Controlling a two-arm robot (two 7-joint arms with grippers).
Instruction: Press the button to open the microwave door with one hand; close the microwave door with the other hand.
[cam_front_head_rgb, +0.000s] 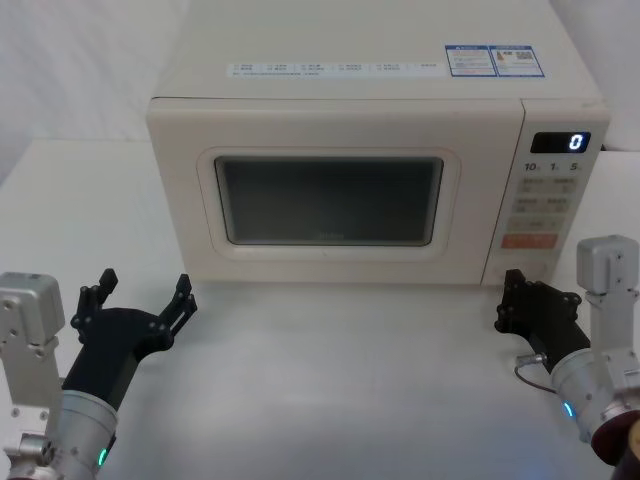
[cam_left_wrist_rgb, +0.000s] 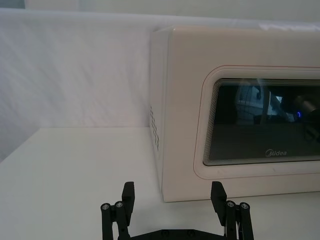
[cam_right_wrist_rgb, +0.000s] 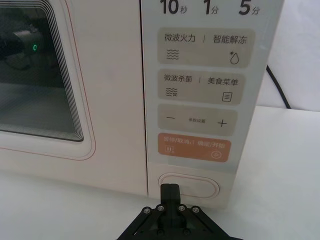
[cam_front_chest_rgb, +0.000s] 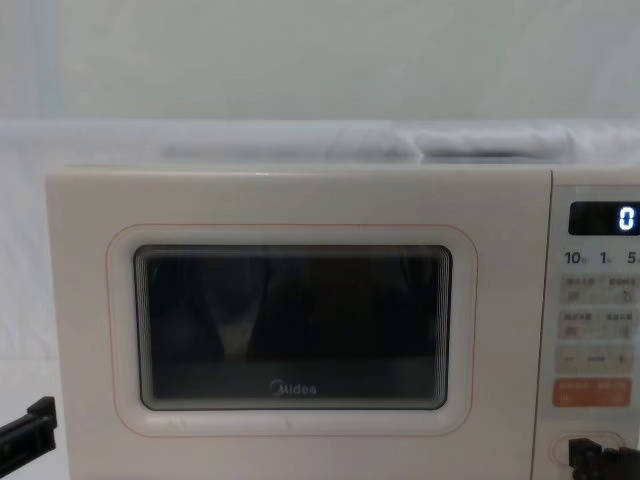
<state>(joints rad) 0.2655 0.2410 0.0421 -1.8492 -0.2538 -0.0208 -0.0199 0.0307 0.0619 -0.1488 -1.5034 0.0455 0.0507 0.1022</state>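
Note:
The cream microwave (cam_front_head_rgb: 350, 90) stands in the middle of the table with its door (cam_front_head_rgb: 180, 200) shut flush. In the right wrist view, the wide oval button (cam_right_wrist_rgb: 197, 187) sits at the foot of the control panel, under the orange key (cam_right_wrist_rgb: 194, 147). My right gripper (cam_right_wrist_rgb: 169, 192) is shut, and its joined tips are right at the button's left part. The head view shows this right gripper (cam_front_head_rgb: 512, 282) low in front of the panel. My left gripper (cam_front_head_rgb: 147, 282) hovers open in front of the microwave's front left corner, apart from it.
The white table (cam_front_head_rgb: 340, 380) stretches in front of the microwave. A black display (cam_front_head_rgb: 560, 142) shows 0. A black cable (cam_right_wrist_rgb: 277, 87) runs behind the microwave's right side. A white wall or cloth backs the scene.

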